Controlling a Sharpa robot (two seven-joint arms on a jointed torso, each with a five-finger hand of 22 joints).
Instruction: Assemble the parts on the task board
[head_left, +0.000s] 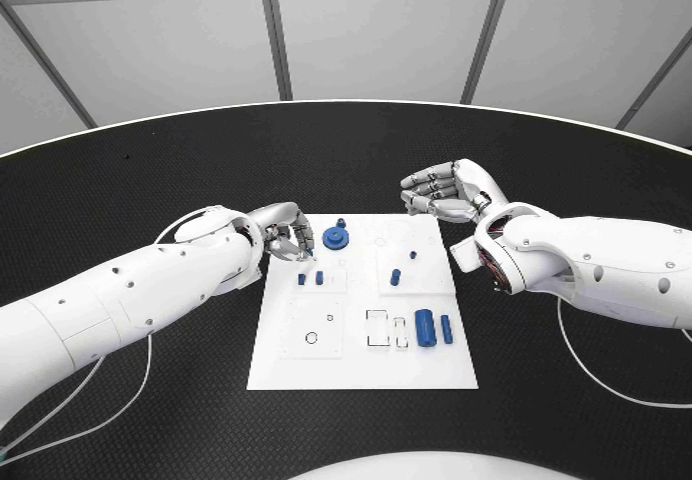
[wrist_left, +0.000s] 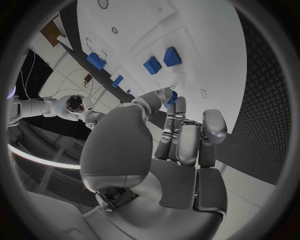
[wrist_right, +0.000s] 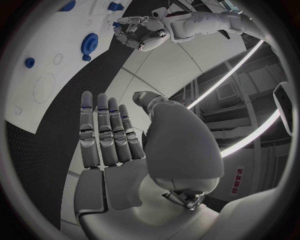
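The left hand (head_left: 284, 232) is pinching a small blue part (wrist_left: 172, 96) at the far left corner of the white task board (head_left: 361, 370), while the right hand (head_left: 450, 192), empty with fingers curled, is hovering off its far right corner; several blue parts (head_left: 426, 325) are lying loose, suggesting assembly is barely begun.

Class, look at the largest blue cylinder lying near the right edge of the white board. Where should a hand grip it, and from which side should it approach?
Probably across its middle, from above. The large blue cylinder lies flat on the task board, long axis running away from the robot, so fingers could close on its curved left and right flanks. A thinner blue pin lies close on its right, leaving little room there. The right hand looks nearer.
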